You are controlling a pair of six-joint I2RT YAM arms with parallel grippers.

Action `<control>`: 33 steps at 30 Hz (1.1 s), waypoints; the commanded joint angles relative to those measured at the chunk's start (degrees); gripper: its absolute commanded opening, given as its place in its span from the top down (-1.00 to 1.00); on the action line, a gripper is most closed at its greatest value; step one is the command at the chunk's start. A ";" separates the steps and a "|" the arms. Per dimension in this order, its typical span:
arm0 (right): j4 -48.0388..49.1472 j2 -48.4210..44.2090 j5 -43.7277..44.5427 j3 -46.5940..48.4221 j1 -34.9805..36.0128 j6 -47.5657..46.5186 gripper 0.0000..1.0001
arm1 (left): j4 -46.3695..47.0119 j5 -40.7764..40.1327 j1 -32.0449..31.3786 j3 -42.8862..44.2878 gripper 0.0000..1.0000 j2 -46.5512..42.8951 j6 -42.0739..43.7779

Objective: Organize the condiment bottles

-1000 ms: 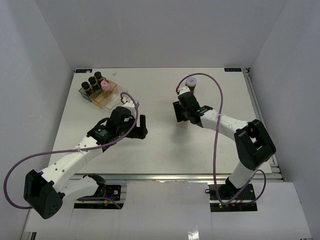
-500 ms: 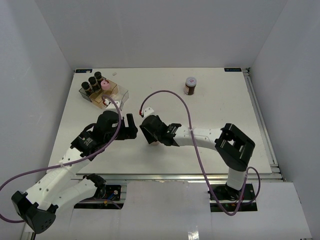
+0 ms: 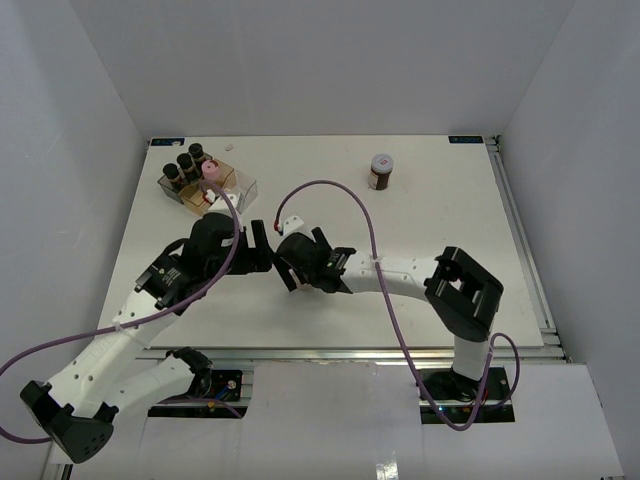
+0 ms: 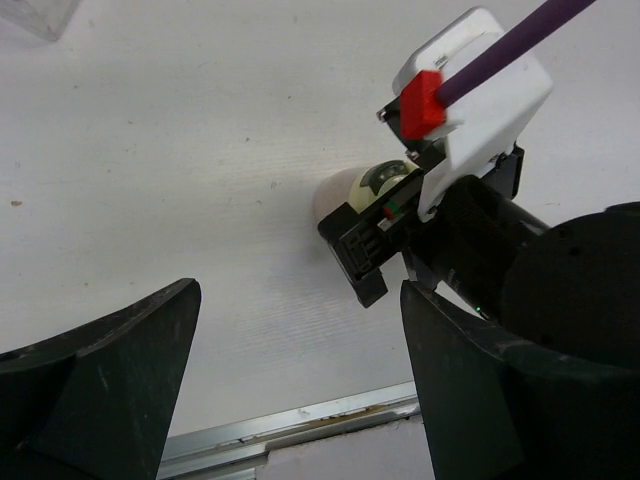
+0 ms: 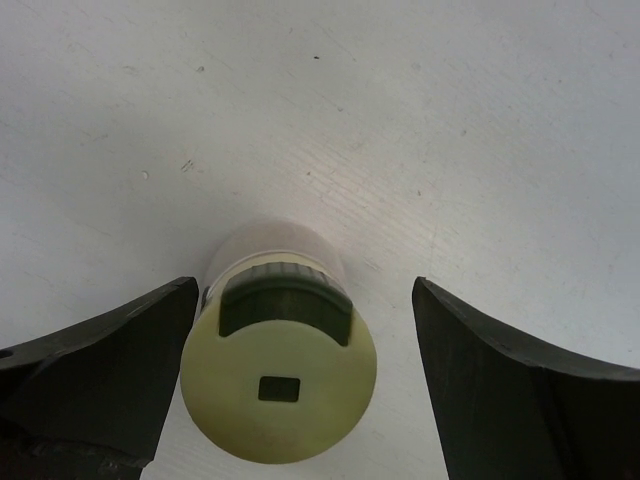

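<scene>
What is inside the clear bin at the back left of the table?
Three black-capped jars and one pink-capped jar stand in the clear bin. The left arm's white cable plug covers part of its near side, hiding anything there.

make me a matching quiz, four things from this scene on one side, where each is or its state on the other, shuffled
Things:
1. pink-capped jar
2. grey-lidded jar
3. pale yellow jar
4. left end effector

Places or states:
a. between the open fingers of the right end effector
b. open, gripping nothing
c. in the clear bin
d. standing alone on the far part of the table

Pairs: 1-c, 2-d, 3-a, 4-b
</scene>
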 commanded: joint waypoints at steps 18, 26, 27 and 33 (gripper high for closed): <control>-13.80 -35.54 5.64 -5.03 -8.17 -1.36 -0.96 | -2.38 9.00 -0.24 11.69 -0.72 15.42 4.37; -18.29 -55.31 7.99 -16.50 -9.92 -2.80 -0.97 | 1.33 8.74 -0.84 10.25 -0.71 21.91 4.65; -18.61 -56.72 8.61 -17.52 -10.00 -3.14 -0.96 | 1.45 8.62 -1.04 10.23 -0.71 23.17 4.75; -21.33 -64.45 12.39 -20.31 -10.09 -3.90 -0.96 | 3.16 7.89 -3.80 11.12 -0.73 28.26 3.88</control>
